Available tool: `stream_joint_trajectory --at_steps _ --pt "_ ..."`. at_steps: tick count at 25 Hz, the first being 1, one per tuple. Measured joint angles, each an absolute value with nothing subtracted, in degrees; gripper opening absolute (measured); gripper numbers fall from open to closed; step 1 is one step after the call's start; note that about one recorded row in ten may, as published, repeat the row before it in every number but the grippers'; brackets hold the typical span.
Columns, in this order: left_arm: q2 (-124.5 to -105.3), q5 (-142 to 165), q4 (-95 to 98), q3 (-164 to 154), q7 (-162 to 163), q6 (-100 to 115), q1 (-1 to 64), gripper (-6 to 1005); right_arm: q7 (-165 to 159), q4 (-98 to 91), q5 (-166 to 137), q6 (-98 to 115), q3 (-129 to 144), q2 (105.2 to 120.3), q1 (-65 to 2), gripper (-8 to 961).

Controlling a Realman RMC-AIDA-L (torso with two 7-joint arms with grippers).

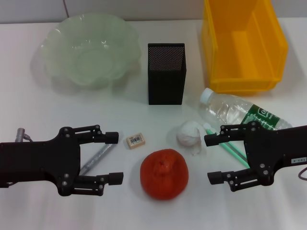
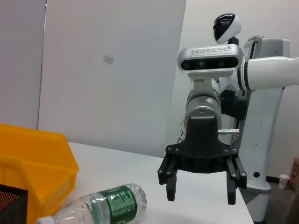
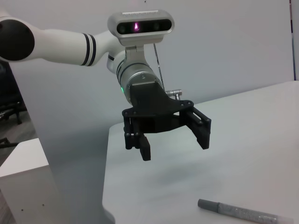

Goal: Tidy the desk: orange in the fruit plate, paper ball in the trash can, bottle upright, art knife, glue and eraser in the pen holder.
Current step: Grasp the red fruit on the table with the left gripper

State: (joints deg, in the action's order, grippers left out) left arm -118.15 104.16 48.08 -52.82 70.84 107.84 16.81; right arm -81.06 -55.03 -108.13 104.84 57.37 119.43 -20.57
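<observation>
The orange (image 1: 164,173) rests on the desk (image 1: 38,110) near its front, between my two grippers. Left of it, my left gripper (image 1: 115,157) (image 3: 175,147) is open and empty, above the silver-grey glue (image 1: 98,158) (image 3: 243,212). On the other side, my right gripper (image 1: 210,159) (image 2: 201,186) hangs open over the mint-green art knife (image 1: 230,146). The paper ball (image 1: 191,134) and the small eraser (image 1: 135,141) lie just behind the orange. The bottle (image 1: 240,115) (image 2: 114,205) lies on its side in front of the trash can (image 1: 240,86) (image 2: 32,158).
The pale green fruit plate (image 1: 53,36) stands at the back left with nothing in it. The black mesh pen holder (image 1: 166,73) (image 2: 9,205) stands upright at the back centre. The yellow trash can at the back right holds nothing.
</observation>
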Motion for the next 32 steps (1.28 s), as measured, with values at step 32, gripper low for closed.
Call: stream_joint_trajectory --at_steps 32 --pt "-118.83 104.0 39.4 -64.9 71.1 95.0 25.4 808 -69.6 -48.6 -104.6 105.5 52.0 119.28 -13.1 787"
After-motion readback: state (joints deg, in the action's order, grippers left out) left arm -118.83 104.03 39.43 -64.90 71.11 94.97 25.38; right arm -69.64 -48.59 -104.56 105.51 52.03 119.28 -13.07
